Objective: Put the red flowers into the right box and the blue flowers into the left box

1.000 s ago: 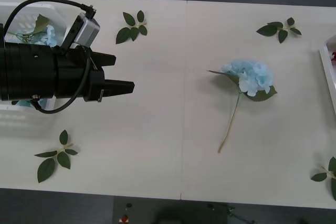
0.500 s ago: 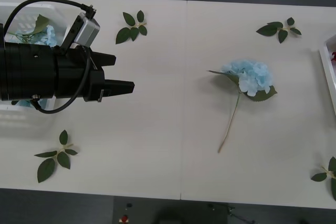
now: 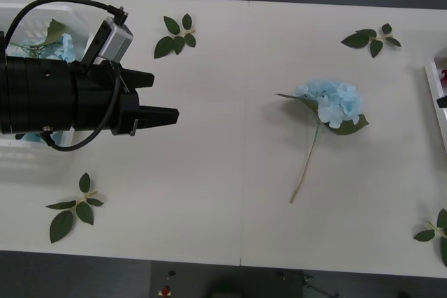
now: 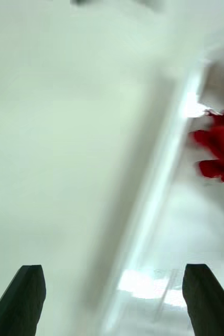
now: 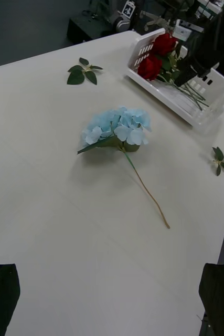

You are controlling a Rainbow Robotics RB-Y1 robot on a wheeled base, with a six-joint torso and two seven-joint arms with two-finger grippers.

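Note:
One blue flower [image 3: 334,102] lies on the table right of centre, its stem pointing toward the front edge; the left wrist view shows this blue flower [image 5: 117,129] too. More blue flowers [image 3: 61,47] lie in the left box [image 3: 36,10], partly hidden by my left arm. My left gripper [image 3: 164,94] hangs open and empty beside that box. Red flowers [image 5: 157,56] lie in the right box [image 5: 170,95], whose rim [image 3: 434,93] runs along the right edge. My right gripper [image 4: 112,300] is open over that rim, with a red flower [image 4: 222,148] close ahead.
Loose green leaf sprigs lie at the back left [image 3: 174,35], back right [image 3: 372,39], front left [image 3: 72,209] and front right [image 3: 437,231]. Bare tabletop stretches between my left gripper and the blue flower. A seam [image 3: 244,137] runs across the table's middle.
A dark tip of my right gripper has come into sight at the right edge over the right box. The left arm and the blue flower have not moved.

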